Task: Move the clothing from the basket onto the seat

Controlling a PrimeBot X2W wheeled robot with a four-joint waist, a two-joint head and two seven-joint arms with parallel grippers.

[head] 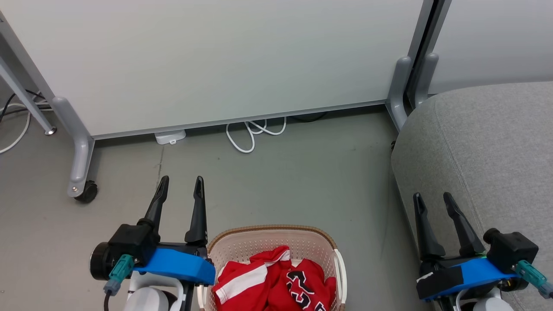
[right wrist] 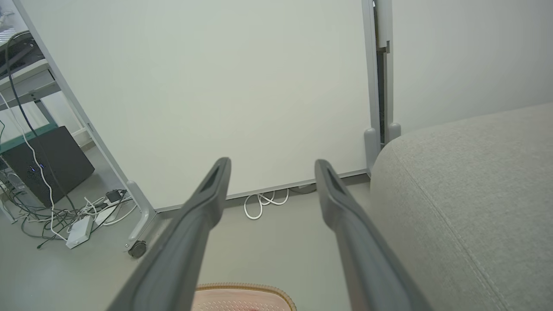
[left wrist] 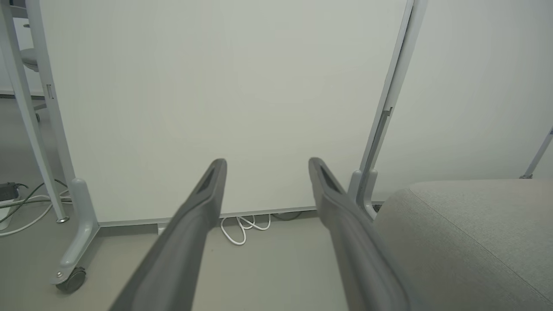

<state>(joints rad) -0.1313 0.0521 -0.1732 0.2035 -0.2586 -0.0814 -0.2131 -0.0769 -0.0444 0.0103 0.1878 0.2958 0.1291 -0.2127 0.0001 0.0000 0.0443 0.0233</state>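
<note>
Red clothing [head: 276, 283] bunched in cream basket [head: 242, 244], grey seat [head: 488, 151] at right

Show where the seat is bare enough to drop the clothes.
The seat shows bare on top, from its rounded edge to the right hand. Floor between basket and white cable is bare too. Crowded: basket, holding the red clothes.

One striped garment [head: 244, 276], one numbered garment [head: 312, 280], one basket [head: 268, 228], one seat [head: 488, 142].

An office-like test lab: wheeled white partition panels [head: 207, 60], tangled cables [right wrist: 52, 211], a black computer tower [right wrist: 43, 164].
</note>
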